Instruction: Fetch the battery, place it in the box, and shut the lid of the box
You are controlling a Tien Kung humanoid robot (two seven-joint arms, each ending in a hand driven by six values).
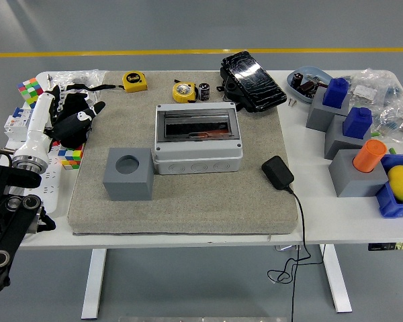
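Floor: grey, with a yellow line running across behind the white table (336, 225).
Mat: a grey felt mat (181, 201) covers the middle of the table, reaching to its near edge.
Left arm: comes in from the lower left corner, along the left side of the mat.
Left hand (72, 119): black, over the mat's far left edge; fingers loosely curled, holding nothing.
Grey cube (128, 174): on the near left of the mat, a round hole in its top, just beside the box.
Box (197, 137): grey, in the middle of the mat; its clear lid lies flat over the top.
Black adapter (277, 171): on the mat, right of the box; its cable hangs over the near edge.
Colour cubes: one (72, 157) near the left hand, one (31, 90) at the far left.
Right side: grey blocks with blue and orange pieces, and a lemon (402, 182) in a blue tray.
Battery (204, 92): small, black, upright at the far edge of the mat, behind the box, well apart from the hand.
Tape measures: one yellow (184, 91) touching the battery's left, another (135, 81) further left.
Black case (252, 80): far, right of the battery.
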